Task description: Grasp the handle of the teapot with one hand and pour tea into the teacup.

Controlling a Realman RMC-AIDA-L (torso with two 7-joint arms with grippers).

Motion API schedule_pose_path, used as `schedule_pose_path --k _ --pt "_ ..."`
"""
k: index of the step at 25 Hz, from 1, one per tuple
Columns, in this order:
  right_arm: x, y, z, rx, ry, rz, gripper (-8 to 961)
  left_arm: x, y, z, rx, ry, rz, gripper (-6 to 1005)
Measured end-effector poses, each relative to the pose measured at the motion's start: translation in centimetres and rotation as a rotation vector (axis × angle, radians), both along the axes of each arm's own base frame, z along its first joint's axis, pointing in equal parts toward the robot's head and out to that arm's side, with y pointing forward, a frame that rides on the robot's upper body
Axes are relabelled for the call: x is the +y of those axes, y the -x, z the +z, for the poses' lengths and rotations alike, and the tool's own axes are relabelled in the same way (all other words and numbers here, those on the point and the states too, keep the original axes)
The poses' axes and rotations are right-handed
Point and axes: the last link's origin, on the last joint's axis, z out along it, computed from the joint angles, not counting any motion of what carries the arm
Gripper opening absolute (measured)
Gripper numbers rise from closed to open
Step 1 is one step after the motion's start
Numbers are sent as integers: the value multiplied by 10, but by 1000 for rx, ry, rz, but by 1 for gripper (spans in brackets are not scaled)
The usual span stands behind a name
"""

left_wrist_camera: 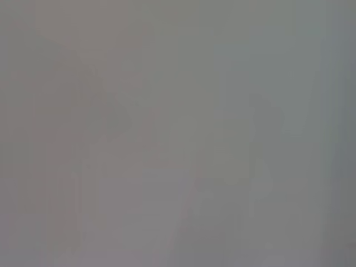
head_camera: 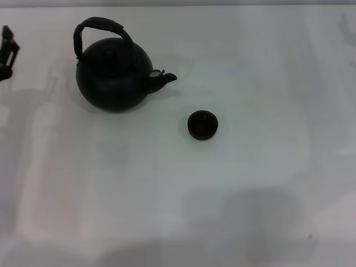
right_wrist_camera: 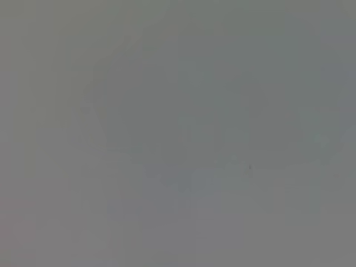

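The matte-black teapot (head_camera: 114, 78) stands upright on the white table at the back left in the head view, its stubby spout (head_camera: 166, 78) pointing right. Its rough arched handle (head_camera: 100, 29) loops over the lid, and nothing touches it. The small dark teacup (head_camera: 202, 124) sits alone to the right of the pot and nearer to me, a short way from the spout. My left gripper (head_camera: 8, 53) shows only as a dark part at the far left edge, well apart from the teapot. My right gripper is out of view. Both wrist views show only plain grey surface.
The white table (head_camera: 250, 183) spreads wide to the right of the cup and toward the front. Soft shadows lie across its near part and its left side.
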Motion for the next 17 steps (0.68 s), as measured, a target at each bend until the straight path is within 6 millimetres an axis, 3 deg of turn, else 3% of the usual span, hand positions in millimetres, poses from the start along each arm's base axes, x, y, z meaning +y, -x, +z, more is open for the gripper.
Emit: schedule_pose_path --k 17 --pt "6 9 -10 40 59 22 860 22 9 27 13 -101 66 839"
